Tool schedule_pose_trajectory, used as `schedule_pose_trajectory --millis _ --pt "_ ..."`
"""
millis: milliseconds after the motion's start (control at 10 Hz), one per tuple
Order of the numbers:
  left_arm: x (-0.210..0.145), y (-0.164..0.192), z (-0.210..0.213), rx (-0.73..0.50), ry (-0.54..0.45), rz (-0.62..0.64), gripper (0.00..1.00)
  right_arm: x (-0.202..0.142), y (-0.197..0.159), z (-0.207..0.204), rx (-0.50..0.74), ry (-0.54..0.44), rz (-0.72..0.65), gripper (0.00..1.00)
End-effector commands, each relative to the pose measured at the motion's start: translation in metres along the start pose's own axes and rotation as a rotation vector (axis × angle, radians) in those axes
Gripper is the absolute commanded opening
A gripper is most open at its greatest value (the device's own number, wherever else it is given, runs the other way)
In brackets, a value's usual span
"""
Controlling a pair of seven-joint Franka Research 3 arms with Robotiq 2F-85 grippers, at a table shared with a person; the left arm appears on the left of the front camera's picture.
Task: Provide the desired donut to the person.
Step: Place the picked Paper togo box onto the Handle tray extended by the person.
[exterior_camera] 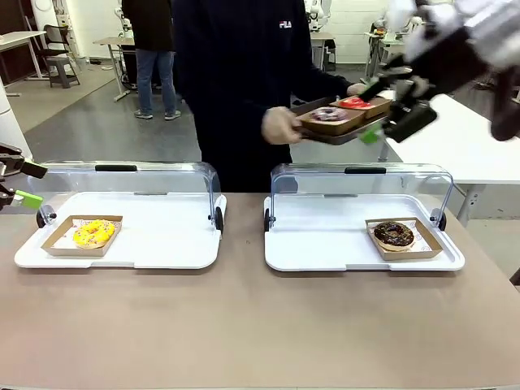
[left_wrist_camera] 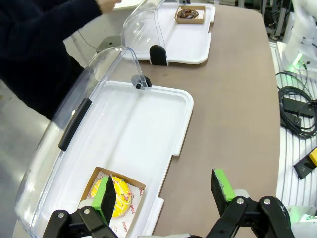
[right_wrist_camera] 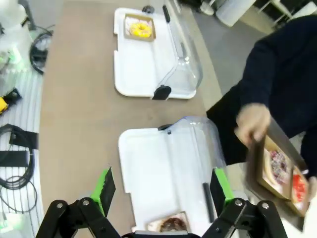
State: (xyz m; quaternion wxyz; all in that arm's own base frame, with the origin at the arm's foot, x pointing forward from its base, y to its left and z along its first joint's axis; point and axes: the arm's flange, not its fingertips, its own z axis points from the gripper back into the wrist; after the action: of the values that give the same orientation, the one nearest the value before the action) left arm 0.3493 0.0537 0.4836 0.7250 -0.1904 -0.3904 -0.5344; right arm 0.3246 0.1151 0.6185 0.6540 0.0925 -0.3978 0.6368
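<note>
I see the person cut off above the chest, standing behind the bench and holding a dark tray with two boxed donuts, a sprinkled one and a red one. My right end effector partly hides that tray and is blurred; its fingers are spread, grasping nothing. My left end effector is cropped at the edge, also released. Clear curved lids stand open behind two smooth white trays: yellow donut left, chocolate donut right, each in a cardboard box.
</note>
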Motion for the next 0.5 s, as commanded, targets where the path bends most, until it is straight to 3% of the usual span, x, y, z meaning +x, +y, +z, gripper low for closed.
schedule_pose_trajectory --millis 0,400 --pt "-0.001 0.000 0.001 -0.003 -0.018 -0.001 1.00 -0.041 0.031 0.022 -0.041 -0.106 -0.054 1.00" --pt "-0.001 0.000 0.001 -0.003 -0.018 -0.001 1.00 -0.119 0.041 0.033 -0.129 -0.210 -0.265 1.00"
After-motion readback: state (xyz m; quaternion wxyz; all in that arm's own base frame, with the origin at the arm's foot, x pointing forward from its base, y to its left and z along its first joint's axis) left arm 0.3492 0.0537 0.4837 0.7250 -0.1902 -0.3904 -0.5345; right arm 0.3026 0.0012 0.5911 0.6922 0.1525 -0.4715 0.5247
